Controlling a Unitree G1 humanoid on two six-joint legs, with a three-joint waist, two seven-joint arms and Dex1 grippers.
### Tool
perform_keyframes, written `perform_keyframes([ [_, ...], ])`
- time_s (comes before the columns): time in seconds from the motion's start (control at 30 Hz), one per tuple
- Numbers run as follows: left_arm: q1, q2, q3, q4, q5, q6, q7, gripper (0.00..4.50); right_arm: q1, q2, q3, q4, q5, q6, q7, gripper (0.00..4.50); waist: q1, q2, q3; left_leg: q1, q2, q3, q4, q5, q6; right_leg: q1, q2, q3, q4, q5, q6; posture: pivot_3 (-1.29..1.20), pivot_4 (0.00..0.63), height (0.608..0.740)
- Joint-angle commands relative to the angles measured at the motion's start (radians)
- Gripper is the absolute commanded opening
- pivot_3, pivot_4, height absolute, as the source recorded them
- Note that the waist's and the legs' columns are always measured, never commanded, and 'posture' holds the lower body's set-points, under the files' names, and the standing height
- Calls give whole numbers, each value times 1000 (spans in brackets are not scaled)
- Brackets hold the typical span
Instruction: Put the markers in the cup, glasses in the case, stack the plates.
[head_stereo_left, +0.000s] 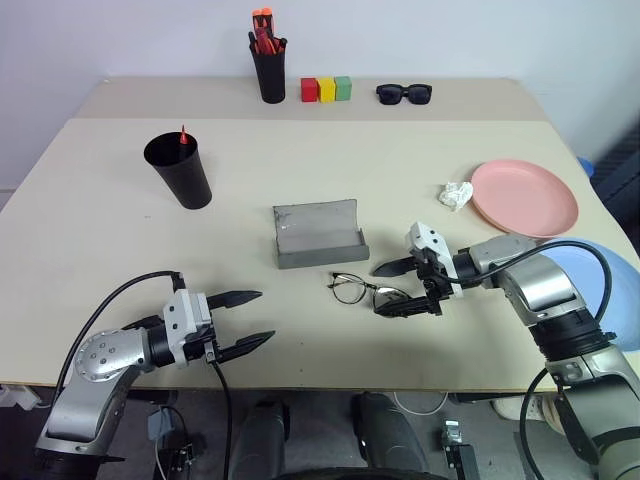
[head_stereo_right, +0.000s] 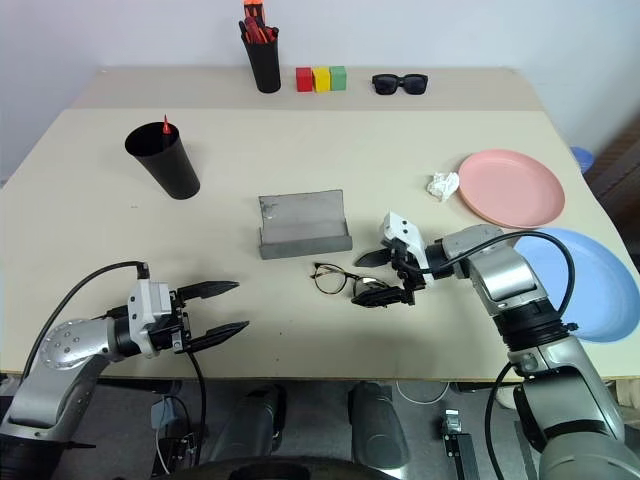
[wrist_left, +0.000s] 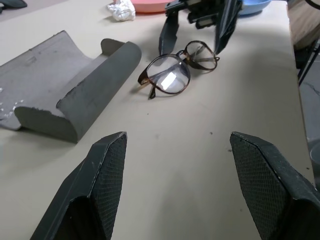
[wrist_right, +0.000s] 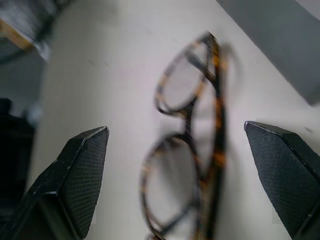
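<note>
On the table (head_stereo_left: 120, 250), going from the biggest things down: the pink plate (head_stereo_left: 525, 197) lies at the right, well apart from the grey case (head_stereo_left: 318, 233), with the blue plate (head_stereo_left: 600, 290) nearer the edge, partly behind the right arm. Both look light, stiff and slick, best taken by the rim. The case stands open in the middle, its lid up; it seems rigid and light enough to slide if pushed. The black cup (head_stereo_left: 181, 171) stands upright at the left with a red tip showing above its rim.

The glasses (head_stereo_left: 362, 291) lie just in front of the case. They look thin, light and easily bent, with lenses that would smear or scratch, so I would take them at the bridge or across the frame front, not by a lens or a temple arm.

The right hand (head_stereo_left: 397, 288) has its fingers spread wide, one on each side of the glasses, holding nothing. The left hand (head_stereo_left: 252, 318) is also open and empty, near the table's front edge.
</note>
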Motion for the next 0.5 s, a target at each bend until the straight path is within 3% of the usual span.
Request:
perform_keyframes([
  [0.03, -6, 8, 18, -1, -9, -19, -10, 3361, 8, -27, -46, -80, 71, 56, 15, 4429, 0, 0, 0, 0, 0, 0, 0, 0, 0, 0, 0, 0, 0, 0, 0, 0, 150, 740],
  [0.5, -31, 24, 12, -71, -22, 58, 17, 3361, 52, 5, -29, -75, 58, 10, -51, 4429, -1, 0, 0, 0, 0, 0, -1, 0, 0, 0, 0, 0, -1, 0, 0, 0, 150, 740],
])
